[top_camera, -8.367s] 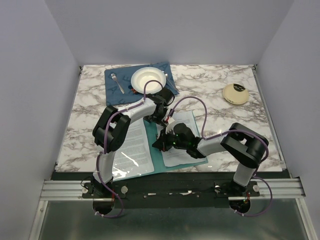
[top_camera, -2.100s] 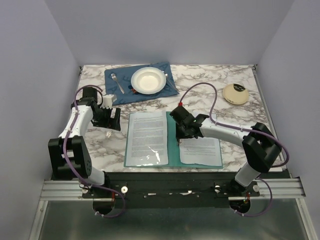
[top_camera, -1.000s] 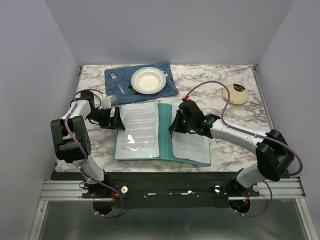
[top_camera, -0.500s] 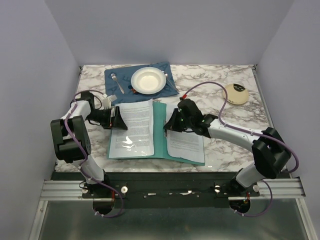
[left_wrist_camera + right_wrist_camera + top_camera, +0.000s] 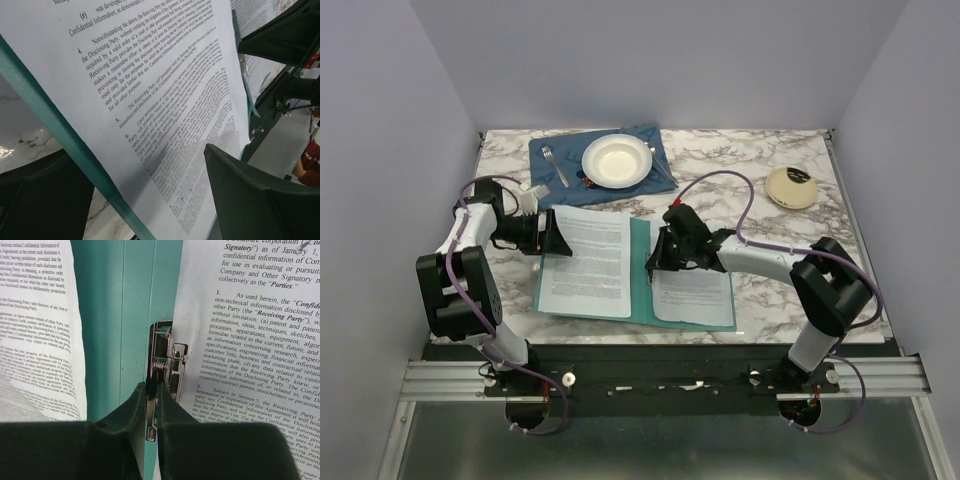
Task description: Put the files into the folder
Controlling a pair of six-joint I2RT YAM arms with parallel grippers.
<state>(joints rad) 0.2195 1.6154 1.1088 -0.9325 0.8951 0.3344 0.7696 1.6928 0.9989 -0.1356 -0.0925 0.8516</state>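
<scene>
The teal folder (image 5: 640, 270) lies open on the marble table, with printed files on its left leaf (image 5: 588, 258) and its right leaf (image 5: 692, 290). My left gripper (image 5: 552, 236) is open at the left leaf's outer edge. In the left wrist view (image 5: 135, 160) that teal edge (image 5: 60, 145) and the page (image 5: 165, 75) pass between its wide-apart fingers. My right gripper (image 5: 655, 262) sits on the spine. In the right wrist view (image 5: 151, 390) it is shut on the metal spine clip (image 5: 167, 357), with teal folder (image 5: 115, 315) on the left and a page (image 5: 240, 340) on the right.
A dark blue placemat (image 5: 555, 180) at the back left carries a white bowl (image 5: 616, 160) and a fork (image 5: 554, 165), just behind the folder. A cream round object (image 5: 791, 187) sits at the back right. Grey walls close in the table on three sides.
The folder has slid and turned on the table and now lies squarer to the front edge. My right gripper has closed on the spine clip. My left gripper moved from the spine's back end to the left leaf's edge.
</scene>
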